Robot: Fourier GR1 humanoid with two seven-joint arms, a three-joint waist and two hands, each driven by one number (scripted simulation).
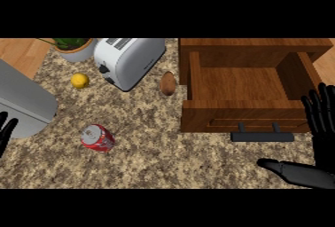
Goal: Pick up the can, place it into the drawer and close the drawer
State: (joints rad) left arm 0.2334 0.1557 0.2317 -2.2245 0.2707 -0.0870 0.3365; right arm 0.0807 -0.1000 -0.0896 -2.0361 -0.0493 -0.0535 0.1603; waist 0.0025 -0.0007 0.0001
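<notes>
two hands in view, neither holding anything. left hand (6, 129) only peeks in at the left edge, fingers straight, beside a grey appliance (23, 104). can (98, 138), red, stands upright on the counter (163, 155) just right of that hand, silver top facing up. behind it: lemon (79, 80), potted plant (71, 48), toaster (127, 60), a brown oval thing, maybe a potato (168, 83). drawer (245, 91) stands pulled open right of centre, nothing in it, dark handle (262, 135) facing the robot. right hand (322, 133) open wide at the right edge, fingers up, thumb out, resting beside the drawer. can sits well apart from it, so left hand is nearer for the pick.
</notes>
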